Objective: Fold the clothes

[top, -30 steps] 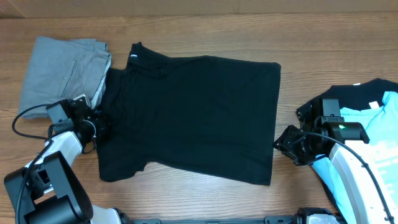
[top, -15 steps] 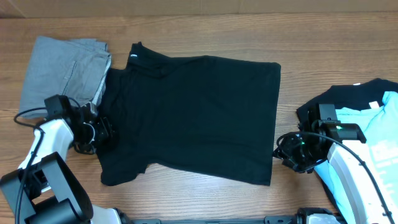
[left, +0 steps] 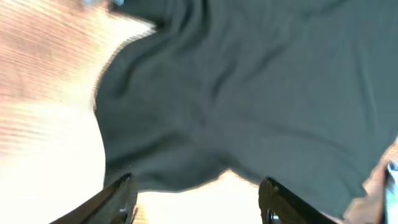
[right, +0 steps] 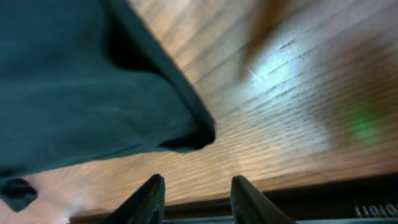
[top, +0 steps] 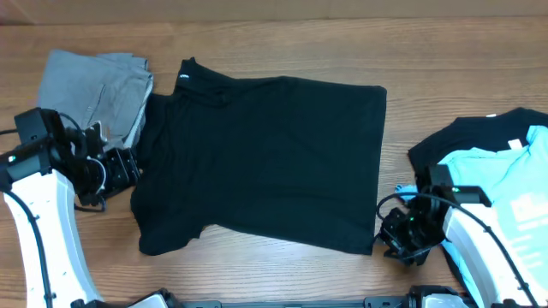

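Observation:
A black T-shirt (top: 265, 158) lies spread flat on the wooden table, its white label (top: 183, 78) at the upper left. My left gripper (top: 128, 168) is open and empty well above the shirt's left sleeve; in the left wrist view the gripper (left: 196, 198) faces the sleeve's edge (left: 186, 149). My right gripper (top: 390, 238) is open and empty just right of the shirt's lower right corner (right: 196, 134), which lies ahead of the gripper (right: 196, 196) in the right wrist view.
A folded grey garment (top: 86, 96) lies at the upper left. A pile with a light blue T-shirt (top: 505, 184) on a black one (top: 467, 137) sits at the right edge. The table's front edge (right: 292, 180) is close under my right gripper.
My left arm swung outward and back, its gripper rising well above the sleeve. My right gripper moved down toward the front edge, to the shirt's lower right corner. The shirt has not moved.

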Controlling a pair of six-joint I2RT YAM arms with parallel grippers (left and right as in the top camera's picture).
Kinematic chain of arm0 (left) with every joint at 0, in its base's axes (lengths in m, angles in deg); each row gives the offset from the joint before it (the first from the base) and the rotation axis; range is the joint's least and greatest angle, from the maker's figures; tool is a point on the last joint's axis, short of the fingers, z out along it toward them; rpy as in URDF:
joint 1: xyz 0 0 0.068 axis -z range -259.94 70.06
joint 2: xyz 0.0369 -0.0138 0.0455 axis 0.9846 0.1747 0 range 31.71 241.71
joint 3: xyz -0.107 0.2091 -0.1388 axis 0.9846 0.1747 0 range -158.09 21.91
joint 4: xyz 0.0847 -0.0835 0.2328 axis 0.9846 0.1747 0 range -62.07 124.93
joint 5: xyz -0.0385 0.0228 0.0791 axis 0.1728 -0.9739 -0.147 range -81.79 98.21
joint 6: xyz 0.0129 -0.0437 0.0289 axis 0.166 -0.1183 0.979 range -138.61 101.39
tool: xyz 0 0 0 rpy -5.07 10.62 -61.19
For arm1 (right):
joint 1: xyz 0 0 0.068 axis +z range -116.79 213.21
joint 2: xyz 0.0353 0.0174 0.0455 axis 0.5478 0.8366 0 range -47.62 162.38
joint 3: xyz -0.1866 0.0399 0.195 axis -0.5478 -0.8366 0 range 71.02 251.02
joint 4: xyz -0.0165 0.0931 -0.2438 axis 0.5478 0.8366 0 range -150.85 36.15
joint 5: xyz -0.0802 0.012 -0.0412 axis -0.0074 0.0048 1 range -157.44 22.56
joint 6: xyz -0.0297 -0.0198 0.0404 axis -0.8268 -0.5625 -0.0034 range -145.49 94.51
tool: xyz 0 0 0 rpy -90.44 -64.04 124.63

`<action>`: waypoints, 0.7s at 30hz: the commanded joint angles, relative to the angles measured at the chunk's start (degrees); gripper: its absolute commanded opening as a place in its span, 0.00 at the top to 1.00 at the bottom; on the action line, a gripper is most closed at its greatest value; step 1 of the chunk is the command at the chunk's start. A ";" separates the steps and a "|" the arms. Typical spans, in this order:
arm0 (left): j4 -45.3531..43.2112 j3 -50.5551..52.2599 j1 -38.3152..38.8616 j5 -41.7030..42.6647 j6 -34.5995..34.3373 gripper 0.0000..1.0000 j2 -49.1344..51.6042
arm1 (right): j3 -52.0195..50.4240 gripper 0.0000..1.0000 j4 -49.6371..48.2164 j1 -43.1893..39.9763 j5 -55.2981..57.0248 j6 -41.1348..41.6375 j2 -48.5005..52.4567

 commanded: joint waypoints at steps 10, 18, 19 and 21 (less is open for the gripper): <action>6.21 4.74 -0.24 0.85 -1.55 0.35 -0.74 | -11.74 0.62 -16.55 -0.07 -5.66 7.39 -0.02; 4.76 9.57 0.24 2.58 -1.14 0.36 -0.74 | -11.69 0.96 -16.87 -0.07 -6.69 7.19 -0.04; 4.70 9.62 0.22 2.58 -1.16 0.36 -0.74 | -11.61 0.96 -16.92 -0.07 -6.67 7.17 -0.04; 4.55 9.62 0.22 2.56 -1.16 0.35 -0.74 | -10.99 0.96 -16.74 -0.07 -6.67 7.15 -0.04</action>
